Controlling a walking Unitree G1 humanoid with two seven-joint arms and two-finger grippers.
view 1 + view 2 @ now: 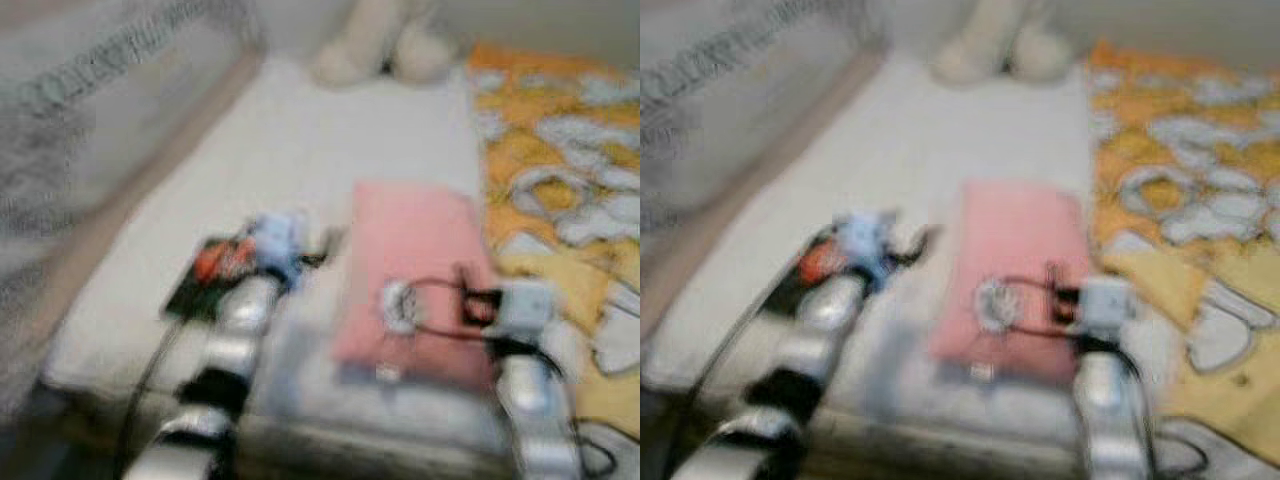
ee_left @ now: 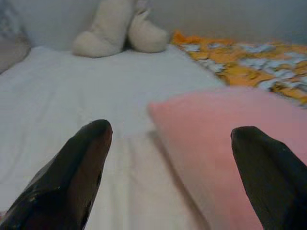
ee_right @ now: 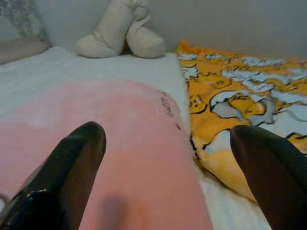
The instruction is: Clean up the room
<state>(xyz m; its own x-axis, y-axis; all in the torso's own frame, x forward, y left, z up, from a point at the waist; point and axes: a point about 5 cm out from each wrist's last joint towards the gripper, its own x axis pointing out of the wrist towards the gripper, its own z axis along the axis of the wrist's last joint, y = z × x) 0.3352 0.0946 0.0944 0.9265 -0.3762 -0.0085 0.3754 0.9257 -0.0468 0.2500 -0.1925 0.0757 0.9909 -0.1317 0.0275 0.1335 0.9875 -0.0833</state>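
Two grippers reach out over a bed with a white sheet (image 1: pixel 300 150), and between them lies the likely thing to tidy: a pink pillow (image 1: pixel 415 270), flat on the sheet near the foot edge, at about 3 o'clock from the left gripper (image 2: pixel 168 139) and at 9 o'clock from the right gripper (image 3: pixel 168 139). Both claws stand wide, fingers well apart and holding nothing; the left one hovers over bare sheet just beside the pillow's edge, the right one over the pillow's right edge. At 3 o'clock from the pillow a yellow patterned blanket (image 3: pixel 240 96) lies rumpled, its edge touching or just beside the pillow, and at 12 o'clock, well apart at the head of the bed, a cream plush toy (image 2: pixel 115 28) leans against the wall. A mesh bed rail (image 1: pixel 90 120) runs along the 9 o'clock side. The head views are blurred, so finer detail is uncertain. The pillow looks light, soft and yielding, not slippery or fragile; it will sag and fold if pinched at one corner. Taking it at the two opposite long edges, one claw on each, or bunching a good fold of fabric near the middle, seems the surest hold.
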